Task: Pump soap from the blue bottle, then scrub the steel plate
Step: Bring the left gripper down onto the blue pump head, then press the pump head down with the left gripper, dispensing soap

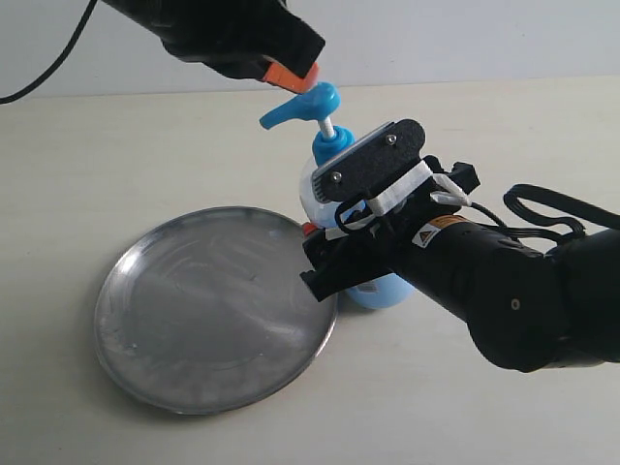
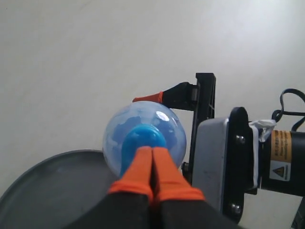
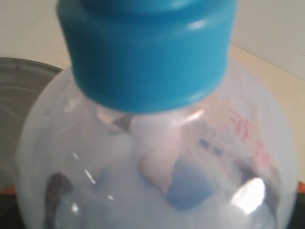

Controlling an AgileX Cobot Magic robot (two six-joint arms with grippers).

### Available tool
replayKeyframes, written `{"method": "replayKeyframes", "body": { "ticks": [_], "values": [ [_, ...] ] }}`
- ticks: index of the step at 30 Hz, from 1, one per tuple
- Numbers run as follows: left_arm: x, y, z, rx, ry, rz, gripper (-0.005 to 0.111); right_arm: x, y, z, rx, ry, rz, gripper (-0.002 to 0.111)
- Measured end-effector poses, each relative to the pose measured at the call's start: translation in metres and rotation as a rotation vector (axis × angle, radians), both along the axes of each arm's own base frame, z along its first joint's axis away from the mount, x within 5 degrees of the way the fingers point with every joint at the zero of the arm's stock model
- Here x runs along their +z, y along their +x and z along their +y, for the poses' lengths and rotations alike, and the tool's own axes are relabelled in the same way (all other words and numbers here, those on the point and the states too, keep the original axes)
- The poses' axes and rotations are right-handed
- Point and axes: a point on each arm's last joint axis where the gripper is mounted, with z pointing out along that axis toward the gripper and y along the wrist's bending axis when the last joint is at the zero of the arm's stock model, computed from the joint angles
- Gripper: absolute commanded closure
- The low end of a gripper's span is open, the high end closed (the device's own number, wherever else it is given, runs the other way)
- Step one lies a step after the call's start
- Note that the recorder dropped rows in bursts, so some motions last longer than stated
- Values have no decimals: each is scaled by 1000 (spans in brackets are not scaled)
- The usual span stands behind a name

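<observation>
The blue bottle [image 1: 325, 170] stands upright at the right rim of the steel plate [image 1: 203, 310], its spout pointing over the plate side. My right gripper [image 1: 329, 242] is shut on the bottle's body, which fills the right wrist view [image 3: 152, 157] with light blue soap inside. One of its orange fingertips [image 2: 148, 98] presses the far side of the bottle [image 2: 167, 129]. My left gripper [image 1: 294, 77] is shut, and its orange fingertips [image 2: 143, 162] sit on or just above the blue pump head [image 2: 143, 138]. Pale smears cross the plate [image 2: 52, 191]; I cannot tell if they are soap.
The bottle and plate rest on a plain cream table [image 1: 116, 155]. A black cable [image 1: 542, 208] loops behind the right arm, and another cable [image 1: 48, 73] hangs at the far left.
</observation>
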Motion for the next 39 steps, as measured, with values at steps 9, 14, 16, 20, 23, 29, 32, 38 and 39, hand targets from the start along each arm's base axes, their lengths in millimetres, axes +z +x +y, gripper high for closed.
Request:
{"method": "replayKeyframes", "body": {
  "ticks": [9, 14, 16, 20, 23, 29, 32, 38, 39],
  "values": [
    [-10, 5, -8, 4, -24, 55, 107, 0, 0, 0, 0, 0, 0, 108],
    [-12, 11, -12, 28, -52, 23, 107, 0, 0, 0, 0, 0, 0, 108],
    [-11, 12, -12, 35, -63, 10, 107, 0, 0, 0, 0, 0, 0, 108],
    [-10, 14, -12, 40, -65, -7, 107, 0, 0, 0, 0, 0, 0, 108],
    [-11, 14, -12, 39, -54, -18, 107, 0, 0, 0, 0, 0, 0, 108],
    [-11, 14, -11, 36, -46, -20, 107, 0, 0, 0, 0, 0, 0, 108],
    [-13, 13, -10, 24, -14, -12, 107, 0, 0, 0, 0, 0, 0, 108],
    [-14, 13, -9, 22, -5, -16, 107, 0, 0, 0, 0, 0, 0, 108],
    [-14, 13, -9, 22, -5, -16, 107, 0, 0, 0, 0, 0, 0, 108]
  ]
}}
